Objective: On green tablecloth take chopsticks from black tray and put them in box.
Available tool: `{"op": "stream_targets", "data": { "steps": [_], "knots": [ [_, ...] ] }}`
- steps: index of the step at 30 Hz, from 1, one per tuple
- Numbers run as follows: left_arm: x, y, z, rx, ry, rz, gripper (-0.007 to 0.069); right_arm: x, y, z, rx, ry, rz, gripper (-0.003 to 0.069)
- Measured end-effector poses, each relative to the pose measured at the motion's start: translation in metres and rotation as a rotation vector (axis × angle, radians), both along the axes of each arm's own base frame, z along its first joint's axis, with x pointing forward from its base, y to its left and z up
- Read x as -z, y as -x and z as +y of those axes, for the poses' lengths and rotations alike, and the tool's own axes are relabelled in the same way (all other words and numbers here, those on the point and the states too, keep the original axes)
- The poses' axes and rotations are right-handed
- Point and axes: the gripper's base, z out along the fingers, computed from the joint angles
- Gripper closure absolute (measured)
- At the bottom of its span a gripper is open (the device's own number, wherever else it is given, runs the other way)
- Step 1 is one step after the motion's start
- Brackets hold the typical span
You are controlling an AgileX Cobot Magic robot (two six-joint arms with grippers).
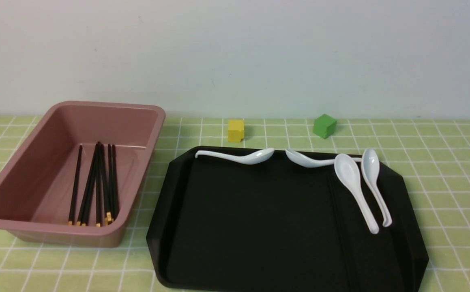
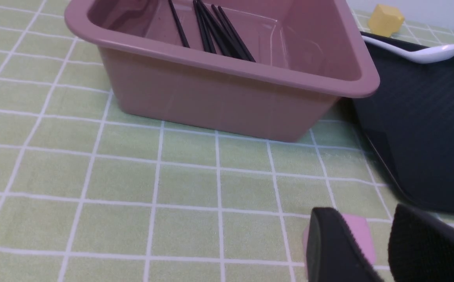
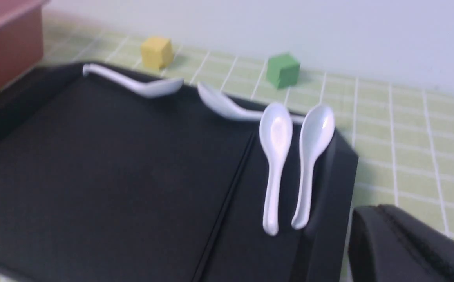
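Note:
Several black chopsticks [image 1: 97, 184] with golden ends lie together inside the pink box [image 1: 24, 162] at the left on the green tablecloth [image 1: 441, 162]. The left wrist view shows them over the box's rim, chopsticks [image 2: 219, 33] in the box [image 2: 227, 98]. The black tray [image 1: 259, 227] beside the box carries only white spoons. My left gripper [image 2: 362, 214] hovers low over the cloth just in front of the box, open and empty. My right gripper [image 3: 383, 211] is shut with nothing in it, off the tray's right edge [image 3: 328, 219].
Several white spoons [image 1: 354, 186] lie along the tray's far and right sides. A yellow cube [image 1: 235, 130] and a green cube [image 1: 324, 125] stand behind the tray. A pink block [image 2: 358, 231] lies on the cloth under the left fingers. A wall closes the back.

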Motion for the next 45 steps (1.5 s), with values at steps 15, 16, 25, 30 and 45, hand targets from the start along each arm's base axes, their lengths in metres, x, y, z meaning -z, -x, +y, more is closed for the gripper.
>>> {"op": "stream_targets", "data": {
  "steps": [15,16,25,30,45],
  "knots": [
    [0.000,0.000,0.000,0.000,0.000,0.000,0.0386,-0.002,0.002,-0.001,0.010,-0.016,-0.061,0.0645],
    [0.000,0.000,0.000,0.000,0.000,0.000,0.0386,-0.002,0.002,-0.001,0.010,-0.016,-0.061,0.0644],
    [0.000,0.000,0.000,0.000,0.000,0.000,0.0386,-0.002,0.002,-0.001,0.010,-0.016,-0.061,0.0636],
    [0.000,0.000,0.000,0.000,0.000,0.000,0.0386,0.003,0.006,-0.002,0.010,-0.016,-0.060,0.0630],
    [0.000,0.000,0.000,0.000,0.000,0.000,0.0386,0.065,0.059,-0.019,0.112,-0.016,-0.048,0.0606]
  ]
}}
